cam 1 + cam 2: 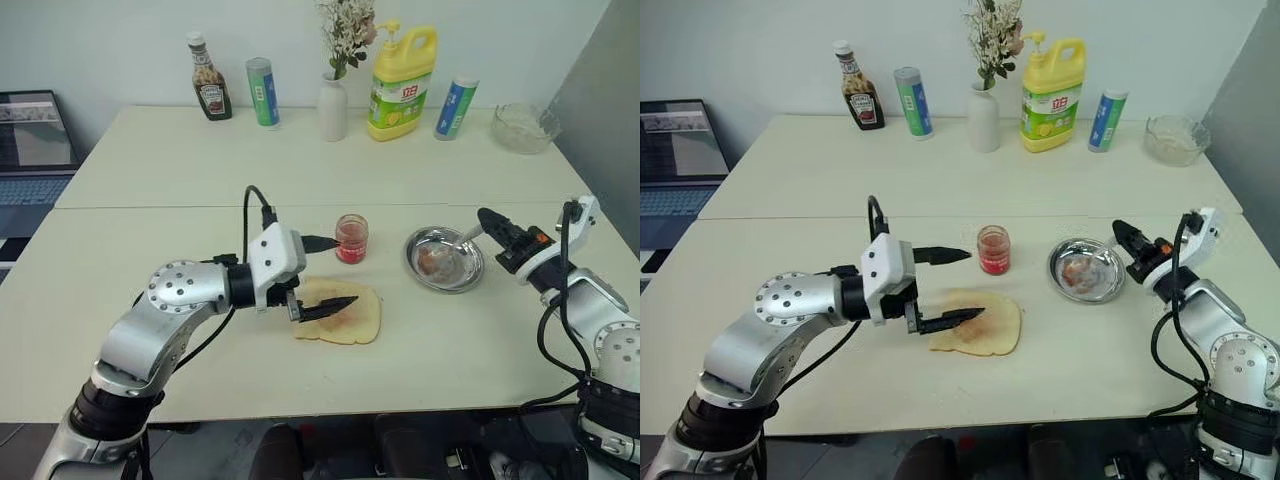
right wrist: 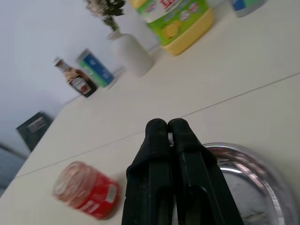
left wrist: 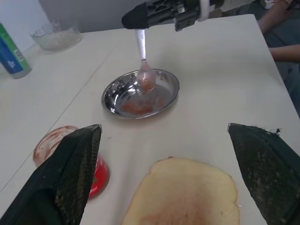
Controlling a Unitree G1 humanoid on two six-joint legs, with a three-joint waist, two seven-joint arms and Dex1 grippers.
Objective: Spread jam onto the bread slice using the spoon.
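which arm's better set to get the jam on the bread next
Right, probably: the right gripper is shut on the spoon, bowl over the steel dish. The left gripper is open, empty, over the bread slice.

Bare table [image 1: 200, 190] lies open toward 6 o'clock of the bread slice [image 1: 345, 315]; the jam [image 1: 351, 238] and steel dish [image 1: 445, 260] seemingly crowd 12 to 3 o'clock.

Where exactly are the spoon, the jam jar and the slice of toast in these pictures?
spoon [image 3: 146, 80]: left wrist view, on its bowl, over the steel dish.
jam jar [image 1: 351, 238]: left eye view, on the glass side.
slice of toast [image 1: 357, 318]: left eye view, on its bare right part.
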